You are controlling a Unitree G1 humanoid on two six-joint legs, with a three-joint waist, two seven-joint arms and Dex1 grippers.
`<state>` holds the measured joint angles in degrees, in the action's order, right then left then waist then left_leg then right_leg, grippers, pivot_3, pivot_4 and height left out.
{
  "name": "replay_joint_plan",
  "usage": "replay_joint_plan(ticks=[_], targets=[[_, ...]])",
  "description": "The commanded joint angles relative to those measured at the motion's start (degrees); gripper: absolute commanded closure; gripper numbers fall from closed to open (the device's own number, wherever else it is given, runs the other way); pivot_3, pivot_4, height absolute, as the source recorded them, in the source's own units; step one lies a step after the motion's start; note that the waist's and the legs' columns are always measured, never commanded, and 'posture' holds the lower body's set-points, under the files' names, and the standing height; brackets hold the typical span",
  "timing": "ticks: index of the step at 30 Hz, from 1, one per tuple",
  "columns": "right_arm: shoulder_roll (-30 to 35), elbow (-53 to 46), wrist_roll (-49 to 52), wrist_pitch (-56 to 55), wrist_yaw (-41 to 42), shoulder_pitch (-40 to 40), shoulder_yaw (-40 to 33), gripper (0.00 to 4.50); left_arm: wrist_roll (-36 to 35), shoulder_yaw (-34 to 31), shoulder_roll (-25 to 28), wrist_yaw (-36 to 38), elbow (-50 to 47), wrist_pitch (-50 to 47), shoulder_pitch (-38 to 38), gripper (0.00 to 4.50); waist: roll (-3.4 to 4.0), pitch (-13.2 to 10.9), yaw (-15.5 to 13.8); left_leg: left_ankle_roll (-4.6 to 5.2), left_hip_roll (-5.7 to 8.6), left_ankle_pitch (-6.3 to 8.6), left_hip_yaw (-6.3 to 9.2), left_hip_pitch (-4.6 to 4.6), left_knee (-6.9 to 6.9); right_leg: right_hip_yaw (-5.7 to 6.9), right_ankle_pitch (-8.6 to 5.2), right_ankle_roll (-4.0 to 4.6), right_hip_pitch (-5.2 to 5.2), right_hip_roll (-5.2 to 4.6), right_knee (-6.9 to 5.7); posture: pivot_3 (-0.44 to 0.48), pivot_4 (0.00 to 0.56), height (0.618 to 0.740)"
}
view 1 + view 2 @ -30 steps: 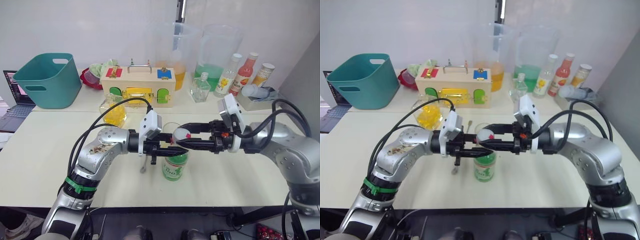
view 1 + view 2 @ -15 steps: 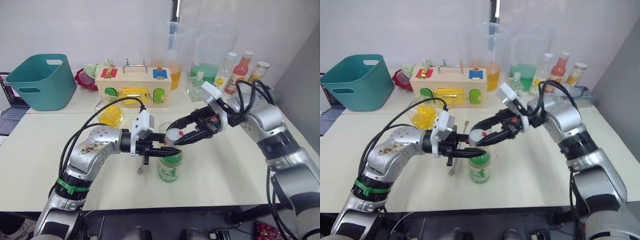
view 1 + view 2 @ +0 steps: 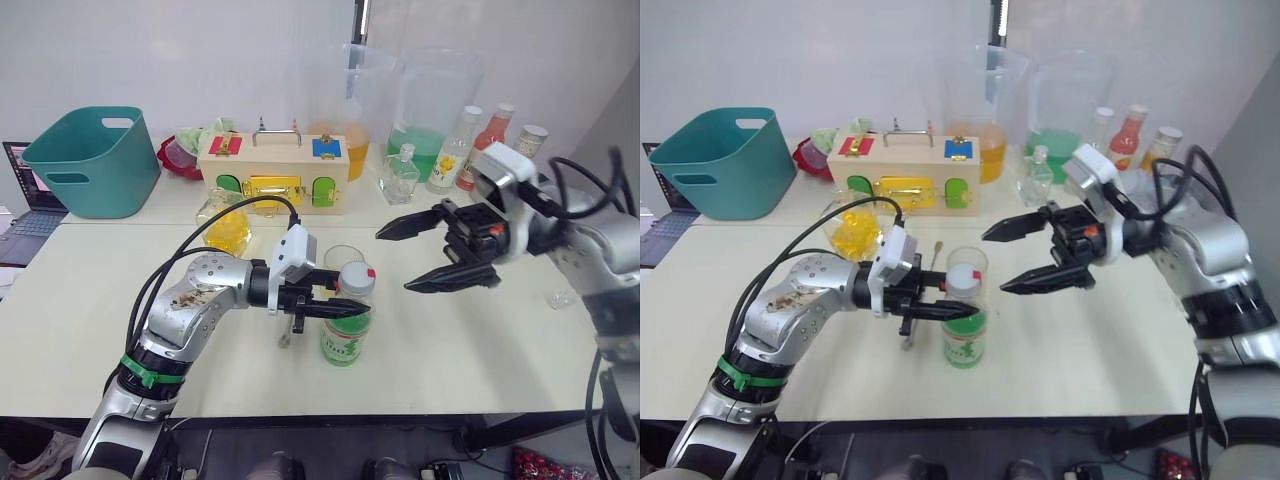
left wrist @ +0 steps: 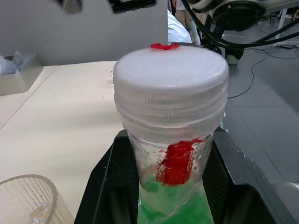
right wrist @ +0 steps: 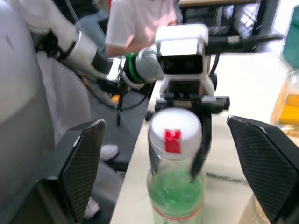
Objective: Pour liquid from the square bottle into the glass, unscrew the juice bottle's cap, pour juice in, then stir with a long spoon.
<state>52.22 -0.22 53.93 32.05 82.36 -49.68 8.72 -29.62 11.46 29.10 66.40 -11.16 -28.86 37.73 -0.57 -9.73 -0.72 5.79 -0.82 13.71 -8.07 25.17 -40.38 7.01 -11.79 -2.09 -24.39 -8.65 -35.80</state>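
The juice bottle (image 3: 347, 335) stands upright near the table's middle with its white cap (image 3: 356, 277) on. My left gripper (image 3: 348, 308) is shut on the juice bottle just below the cap, its fingers (image 4: 100, 186) on both sides of the neck. My right gripper (image 3: 398, 260) hangs open to the right of the cap, apart from it, and its fingers (image 5: 81, 163) are spread wide. The glass (image 3: 340, 256) stands just behind the bottle. The square bottle (image 3: 228, 226) with yellow liquid sits further back left. The long spoon (image 3: 912, 328) lies on the table under my left gripper.
Along the back stand a teal basket (image 3: 90, 155), a wooden latch box (image 3: 275, 172), two tall pitchers (image 3: 345, 110), a small clear square bottle (image 3: 400, 176) and several drink bottles (image 3: 485, 145). A laptop (image 3: 20, 195) sits at the far left.
My right gripper has come off the cap, moved away to the right and opened wide. The cap stays on the bottle. My left gripper still holds the bottle.
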Motion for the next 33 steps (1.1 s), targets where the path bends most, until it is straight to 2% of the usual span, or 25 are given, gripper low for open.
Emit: replay_joint_plan(ticks=[1,3,5,9,15,21,26,29,33], targets=[[-1.62,-13.24,1.46,2.94,-14.53,6.66,-8.49,0.02,0.11,1.07,-0.98,-0.17,0.18,-0.53,-0.11,3.17,0.00,0.00,-0.03,-0.11,0.00,0.06,0.00,0.00,0.01,0.00,0.00,0.00,0.00,-0.01,0.02,0.000,0.150,0.733],[-2.75,-17.60,1.38,4.73,-20.50,9.64,-10.71,0.02,-0.05,0.91,-1.39,-0.43,0.30,-0.86,-0.16,3.17,0.00,0.00,-0.15,-0.18,0.00,0.10,0.01,-0.01,0.00,0.00,0.00,0.00,0.02,-0.03,0.03,0.000,0.150,0.733],[-3.35,-19.20,1.53,5.91,-22.25,10.51,-11.75,0.02,0.01,0.85,-1.50,-0.44,0.31,-0.94,-0.18,3.17,0.00,0.00,-0.33,-0.21,0.04,0.12,-0.01,-0.01,-0.01,-0.01,0.00,0.00,0.05,-0.06,0.06,0.000,0.150,0.733],[-4.77,-35.06,5.09,14.63,-46.15,17.39,-16.44,0.02,-0.31,0.71,-2.85,-1.10,0.48,-0.90,-0.37,3.17,0.00,0.00,-0.94,-0.21,0.05,0.12,0.00,0.00,-0.03,-0.01,0.00,-0.01,0.08,-0.04,0.11,0.000,0.150,0.733],[-6.99,-44.02,11.28,20.18,-62.02,20.92,-16.61,0.02,-0.44,1.01,-4.63,-1.82,0.99,-1.58,0.49,3.17,-0.01,0.00,-1.32,-0.17,0.05,0.10,-0.01,0.00,-0.02,-0.02,-0.01,-0.01,0.10,-0.01,0.15,0.000,0.150,0.733],[-8.22,-46.52,14.57,21.84,-73.13,22.30,-16.58,0.02,-0.57,1.08,-5.12,-1.18,1.61,-2.62,0.83,3.17,-0.01,0.00,-1.67,-0.07,0.08,0.07,-0.03,0.00,-0.03,-0.03,-0.02,-0.03,0.16,0.07,0.26,0.000,0.150,0.733],[-8.49,-47.17,17.49,21.50,-78.53,22.95,-16.15,0.02,0.83,1.74,-5.49,-1.18,2.57,-1.76,1.22,3.17,-0.01,0.00,-1.67,0.09,0.08,0.00,-0.04,0.00,-0.02,-0.05,-0.02,-0.04,0.15,0.11,0.25,0.000,0.150,0.733],[-8.26,-47.40,19.36,21.35,-81.00,23.54,-15.95,0.84,1.09,1.85,-5.63,-1.07,2.92,-1.52,1.34,3.17,-0.01,0.00,-1.72,0.09,0.08,0.00,-0.04,0.00,-0.02,-0.04,-0.02,-0.04,0.16,0.12,0.26,0.000,0.150,0.733],[-8.07,-47.19,21.26,20.77,-81.93,23.64,-15.62,2.16,1.31,1.80,-5.47,-0.86,3.00,-1.09,1.22,3.17,-0.01,0.00,-1.71,0.12,0.08,0.02,-0.04,0.00,-0.02,-0.04,-0.02,-0.04,0.17,0.12,0.29,0.000,0.150,0.733]])
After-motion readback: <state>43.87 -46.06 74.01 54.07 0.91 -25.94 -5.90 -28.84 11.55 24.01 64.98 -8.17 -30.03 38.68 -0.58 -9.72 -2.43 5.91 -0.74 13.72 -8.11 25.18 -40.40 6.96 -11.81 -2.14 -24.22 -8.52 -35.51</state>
